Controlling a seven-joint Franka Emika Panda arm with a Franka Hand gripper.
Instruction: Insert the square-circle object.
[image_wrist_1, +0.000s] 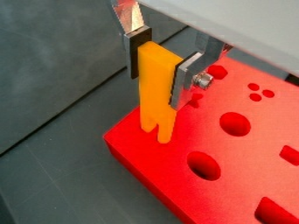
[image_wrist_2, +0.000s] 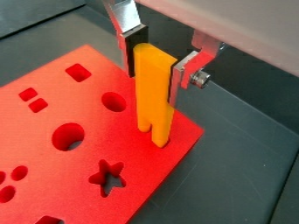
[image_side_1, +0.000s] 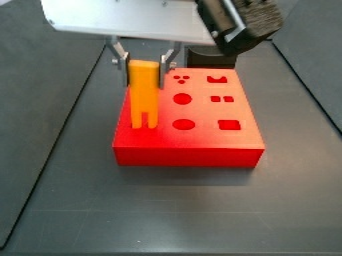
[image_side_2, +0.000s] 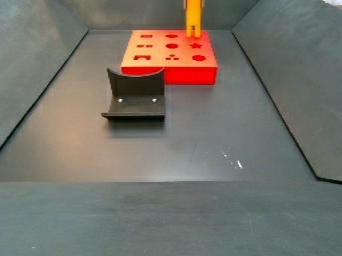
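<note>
My gripper (image_wrist_1: 163, 63) is shut on the upper end of the square-circle object (image_wrist_1: 156, 98), a tall orange-yellow bar held upright with its two prongs pointing down. The bar also shows in a wrist view (image_wrist_2: 155, 96) and in both side views (image_side_1: 142, 95) (image_side_2: 194, 18). Its prongs hang over the top face of the red block (image_wrist_1: 251, 175) close to one edge, beside a round hole (image_wrist_2: 114, 102). I cannot tell whether the prongs touch the block. The gripper also shows in a wrist view (image_wrist_2: 162, 63) and in a side view (image_side_1: 143, 60).
The red block (image_side_1: 187, 155) (image_side_2: 174, 72) has round, square and star-shaped holes and sits at the far end of the dark grey floor. The fixture (image_side_2: 134, 95) stands in front of it. Sloped dark walls bound the floor on both sides.
</note>
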